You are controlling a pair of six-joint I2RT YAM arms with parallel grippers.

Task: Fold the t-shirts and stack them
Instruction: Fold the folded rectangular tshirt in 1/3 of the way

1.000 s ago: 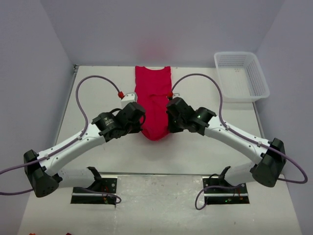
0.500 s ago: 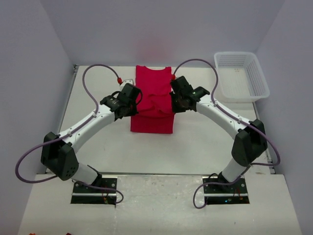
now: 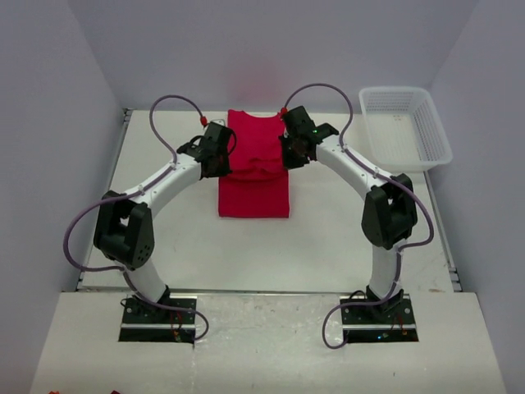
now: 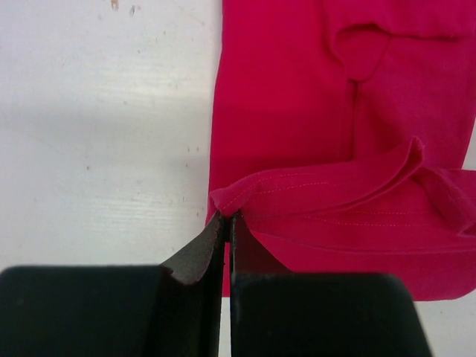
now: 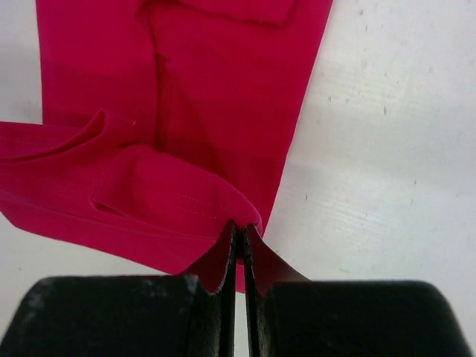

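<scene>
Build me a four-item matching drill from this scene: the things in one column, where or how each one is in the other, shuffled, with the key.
Things
1. red t-shirt
2. white mesh basket
3. left gripper
4. right gripper

Place or state
A. far right corner, nothing in it
B. shut on the shirt's left edge, seen from above
C. centre of the scene, partly folded
D. shut on the shirt's right edge, seen from above

Pairs: 1-C, 2-A, 3-B, 4-D
</scene>
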